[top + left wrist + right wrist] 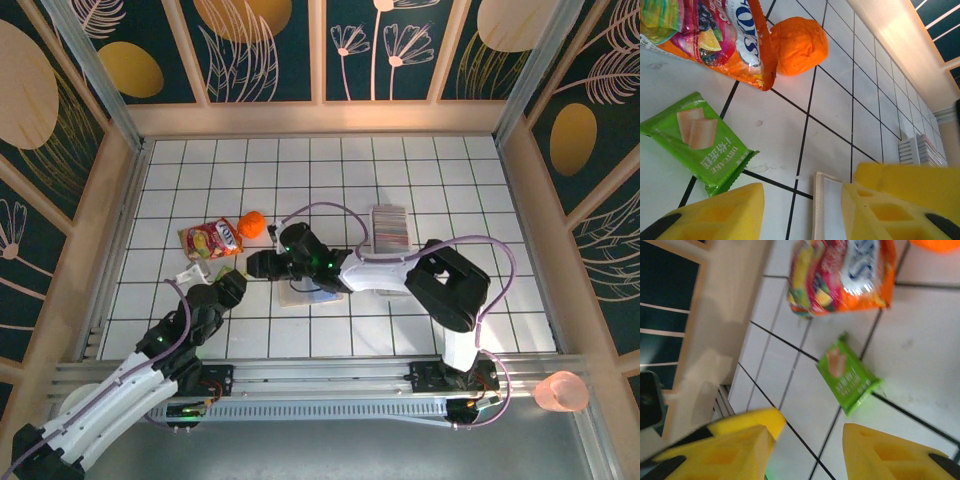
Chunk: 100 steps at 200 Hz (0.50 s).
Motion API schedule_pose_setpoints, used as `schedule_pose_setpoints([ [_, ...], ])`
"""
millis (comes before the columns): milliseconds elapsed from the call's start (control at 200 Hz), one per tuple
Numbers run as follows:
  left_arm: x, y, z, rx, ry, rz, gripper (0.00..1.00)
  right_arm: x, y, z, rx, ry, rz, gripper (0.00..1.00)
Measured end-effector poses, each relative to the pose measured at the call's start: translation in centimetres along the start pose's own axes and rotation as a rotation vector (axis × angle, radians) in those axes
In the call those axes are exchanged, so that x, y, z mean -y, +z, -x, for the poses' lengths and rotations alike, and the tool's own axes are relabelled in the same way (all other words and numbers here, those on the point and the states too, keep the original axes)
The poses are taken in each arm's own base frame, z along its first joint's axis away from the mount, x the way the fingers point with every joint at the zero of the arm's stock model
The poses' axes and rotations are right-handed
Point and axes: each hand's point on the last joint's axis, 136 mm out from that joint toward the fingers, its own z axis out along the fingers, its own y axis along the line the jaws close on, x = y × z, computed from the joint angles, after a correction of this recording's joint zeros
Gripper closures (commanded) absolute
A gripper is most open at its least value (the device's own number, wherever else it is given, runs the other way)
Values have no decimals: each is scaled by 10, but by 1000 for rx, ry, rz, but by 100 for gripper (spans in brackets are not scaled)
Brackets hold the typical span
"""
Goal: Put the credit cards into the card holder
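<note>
The credit cards (391, 232) stand in a row in a long white tray (387, 210) at the right of the middle; in the left wrist view they (926, 148) show at the right edge. The beige card holder (300, 296) lies flat, partly under the right arm. Its corner (827, 207), beige-rimmed with a grey-blue inside, lies between the left gripper's fingers, close to the right one. My left gripper (232, 288) (802, 215) is open and holds nothing. Just left of the holder, my right gripper (258, 264) (807, 455) is open, with bare tile between its fingers.
A green snack packet (700, 140) (847, 375), an orange-red snack bag (212, 238) (715, 35) and an orange ball (252, 224) (797, 45) lie left of and behind the grippers. A small white camera mount sits on the left arm. Wooden walls enclose the tiled floor.
</note>
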Motion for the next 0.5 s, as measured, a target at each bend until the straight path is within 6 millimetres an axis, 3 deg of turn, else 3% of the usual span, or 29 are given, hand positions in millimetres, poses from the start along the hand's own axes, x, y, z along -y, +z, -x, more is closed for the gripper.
schedule_pose_setpoints([
  [105, 1, 2, -2, -15, 14, 11, 53, -13, -20, 24, 58, -66, 1, 56],
  [190, 4, 6, -6, -48, 36, 22, 52, -21, -54, 51, 142, -132, -26, 55],
  [290, 12, 14, -15, -107, 67, 26, 53, -26, -117, 92, 288, -222, -82, 55],
  [395, 21, 23, -24, -164, 98, 15, 53, -25, -201, 137, 494, -331, -172, 49],
  [435, 23, 26, -28, -181, 110, 12, 53, -27, -230, 145, 560, -402, -205, 46],
  [500, 26, 31, -32, -201, 123, 3, 53, -38, -264, 142, 612, -561, -239, 44],
])
